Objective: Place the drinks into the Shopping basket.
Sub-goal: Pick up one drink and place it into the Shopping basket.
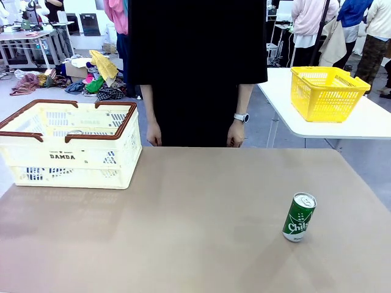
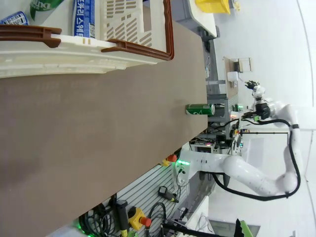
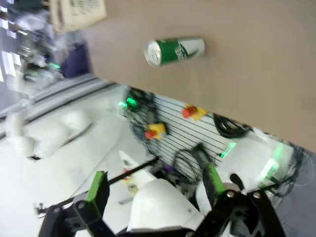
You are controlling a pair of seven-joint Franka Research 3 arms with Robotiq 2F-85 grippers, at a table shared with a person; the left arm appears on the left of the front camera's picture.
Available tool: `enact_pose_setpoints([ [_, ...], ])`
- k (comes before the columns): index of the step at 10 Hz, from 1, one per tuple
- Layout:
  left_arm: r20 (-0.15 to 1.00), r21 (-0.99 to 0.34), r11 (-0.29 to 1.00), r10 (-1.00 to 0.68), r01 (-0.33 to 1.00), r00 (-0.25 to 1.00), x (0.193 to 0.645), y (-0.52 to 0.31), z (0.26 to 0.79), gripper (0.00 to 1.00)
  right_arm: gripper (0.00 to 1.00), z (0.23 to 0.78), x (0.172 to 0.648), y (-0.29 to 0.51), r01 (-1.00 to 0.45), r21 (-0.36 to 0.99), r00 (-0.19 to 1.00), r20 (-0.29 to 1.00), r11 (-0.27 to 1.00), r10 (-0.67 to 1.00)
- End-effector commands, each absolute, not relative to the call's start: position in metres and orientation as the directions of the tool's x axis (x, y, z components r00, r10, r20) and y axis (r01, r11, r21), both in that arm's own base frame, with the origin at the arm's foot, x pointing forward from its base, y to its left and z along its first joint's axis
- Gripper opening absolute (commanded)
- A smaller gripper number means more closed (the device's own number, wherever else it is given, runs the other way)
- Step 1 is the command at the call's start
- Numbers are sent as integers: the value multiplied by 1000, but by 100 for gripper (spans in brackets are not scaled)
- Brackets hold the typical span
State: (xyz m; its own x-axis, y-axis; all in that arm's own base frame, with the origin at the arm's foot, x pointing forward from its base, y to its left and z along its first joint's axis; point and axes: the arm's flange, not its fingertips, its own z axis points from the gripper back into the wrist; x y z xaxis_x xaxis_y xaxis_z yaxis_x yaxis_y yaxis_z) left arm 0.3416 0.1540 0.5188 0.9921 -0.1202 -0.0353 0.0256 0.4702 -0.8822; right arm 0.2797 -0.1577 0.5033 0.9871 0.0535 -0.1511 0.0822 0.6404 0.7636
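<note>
Front view: one green can point(image 1: 299, 217), upright on the brown table point(image 1: 183, 244), near right, well apart from the Shopping basket point(image 1: 67, 143) at the far left. A person stands at the far edge with both arms hanging straight. The person's right hand point(image 1: 153, 134) and left hand point(image 1: 236, 135), the one with a wristwatch, are down by the table edge and hold nothing. A yellow basket point(image 1: 324, 91) sits on a separate white table behind.

Right wrist view: right gripper point(image 3: 155, 187), fingers spread wide, green pads point(image 3: 98, 190) apart, nothing between them; the green can lies well beyond it, untouched.

Left wrist view: inside the Shopping basket are blue cans point(image 2: 84, 17) and a second green can point(image 2: 44, 5). The right arm point(image 2: 256, 175) arches up off the table's side. Left gripper: wide open.
</note>
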Motion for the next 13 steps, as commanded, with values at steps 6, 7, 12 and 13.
enact_pose_setpoints([
  [6,-32,-880,473,-134,35,991,337,156,519,100,100,571,309,24,-173,325,958,-162,930,235],
  [7,-32,-880,473,-134,35,991,337,156,519,100,100,571,309,24,-173,325,958,-162,930,235],
  [12,-32,-880,473,-134,35,991,337,156,519,100,100,569,318,100,-247,-130,958,-180,960,222],
  [13,-32,-880,473,-134,35,991,337,156,519,100,100,561,323,112,-262,-189,953,-205,946,223],
])
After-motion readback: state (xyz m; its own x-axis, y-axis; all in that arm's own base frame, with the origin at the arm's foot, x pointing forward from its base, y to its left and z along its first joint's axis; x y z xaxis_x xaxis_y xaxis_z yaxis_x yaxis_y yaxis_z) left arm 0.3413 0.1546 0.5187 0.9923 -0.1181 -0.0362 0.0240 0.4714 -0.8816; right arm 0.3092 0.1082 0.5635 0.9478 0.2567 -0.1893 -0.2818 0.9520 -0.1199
